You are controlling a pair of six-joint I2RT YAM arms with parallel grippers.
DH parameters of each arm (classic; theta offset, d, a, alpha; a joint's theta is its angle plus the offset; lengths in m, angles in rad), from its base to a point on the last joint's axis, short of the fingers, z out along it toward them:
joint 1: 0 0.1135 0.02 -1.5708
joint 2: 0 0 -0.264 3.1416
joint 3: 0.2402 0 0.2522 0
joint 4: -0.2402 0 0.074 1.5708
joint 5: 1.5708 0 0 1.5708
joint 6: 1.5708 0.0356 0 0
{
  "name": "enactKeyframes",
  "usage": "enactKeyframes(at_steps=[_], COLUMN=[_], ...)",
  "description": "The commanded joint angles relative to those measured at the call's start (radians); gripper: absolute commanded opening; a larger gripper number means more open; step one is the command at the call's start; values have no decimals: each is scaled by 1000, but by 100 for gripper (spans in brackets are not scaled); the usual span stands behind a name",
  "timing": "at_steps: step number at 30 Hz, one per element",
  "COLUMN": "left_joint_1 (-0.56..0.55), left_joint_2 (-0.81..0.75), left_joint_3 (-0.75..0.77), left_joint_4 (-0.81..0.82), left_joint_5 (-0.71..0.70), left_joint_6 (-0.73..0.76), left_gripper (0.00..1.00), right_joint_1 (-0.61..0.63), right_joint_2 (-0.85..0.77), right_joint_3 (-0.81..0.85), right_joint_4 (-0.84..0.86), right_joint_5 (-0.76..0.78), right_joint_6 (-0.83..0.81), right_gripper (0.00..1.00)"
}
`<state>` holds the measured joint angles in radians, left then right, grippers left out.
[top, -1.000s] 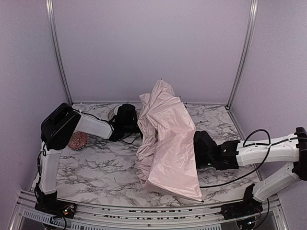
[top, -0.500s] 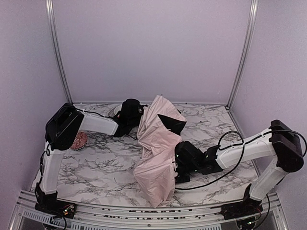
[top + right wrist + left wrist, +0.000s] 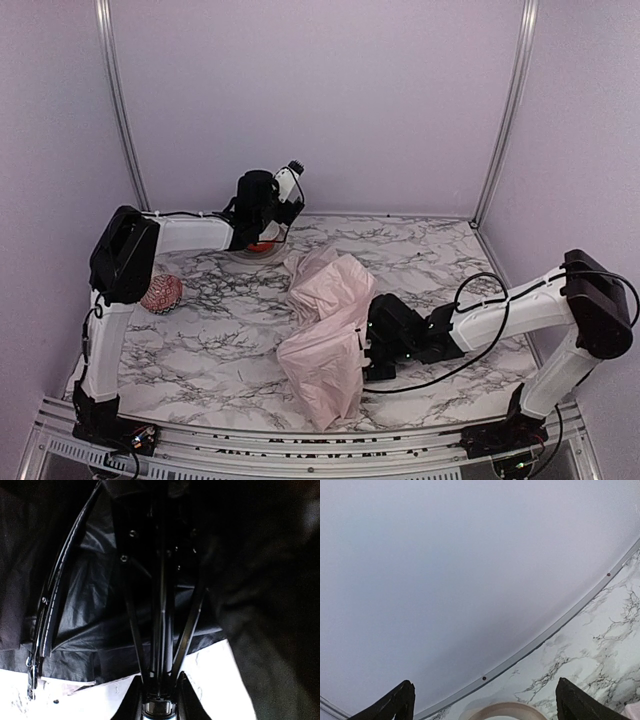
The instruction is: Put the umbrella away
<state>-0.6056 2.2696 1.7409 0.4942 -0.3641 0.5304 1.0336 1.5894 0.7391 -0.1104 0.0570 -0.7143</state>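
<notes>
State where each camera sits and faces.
Top external: above and behind, looking down on the marble table and pale pink folding umbrella; left arm and right arm show.
Left wrist: faces the back wall and table edge; open left end effector shows.
Right wrist: inside the umbrella's black lining; right end effector clamps its shaft.
Shared: top and right wrist see the umbrella.
</notes>
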Motion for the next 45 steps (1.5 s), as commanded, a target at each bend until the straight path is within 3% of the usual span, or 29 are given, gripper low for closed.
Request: enactKeyframes(at_steps=[1,4,7,10,12,18,23,29,32,37,42,45], left_joint_1=[-43,-119,-185,-221,-249,-308,-322,-335,-338,-343,-353,-404], left_joint_2=[-266,-515,-797,-1015,-1093,-1057,-929,-919,-922,-1013,-1118,-1116], left_joint_3=[-200,-386,-577,-737,-802,-791,-695,-711,-724,-784,-845,-840], left_joint_4=[-56,-177,-321,-360,-363,-432,-578,-589,-601,-602,-591,-571], left_joint_5=[95,261,637,906,963,967,1118,1150,1156,1100,996,802], left_joint_6=[-66,-66,-60,-104,-138,-179,-182,-176,-182,-169,-164,-183], left_gripper=[98,87,79,84,91,93,85,78,82,99,99,93], right_joint_1=[-22,-46,-70,-84,-88,-89,-88,-92,-108,-144,-152,-153], right_joint_2=[34,38,38,34,33,60,64,78,97,134,157,171], right_joint_3=[-3,10,26,34,43,91,113,137,171,223,240,270], right_joint_4=[-75,-75,-79,-69,-61,-75,-86,-102,-104,-107,-107,-121], right_joint_5=[-41,-48,-61,-74,-82,-94,-100,-94,-114,-142,-153,-175], right_joint_6=[50,47,48,46,40,25,16,-4,-14,-36,-64,-63], right_gripper=[0,0,0,0,0,0,0,0,0,0,0,0])
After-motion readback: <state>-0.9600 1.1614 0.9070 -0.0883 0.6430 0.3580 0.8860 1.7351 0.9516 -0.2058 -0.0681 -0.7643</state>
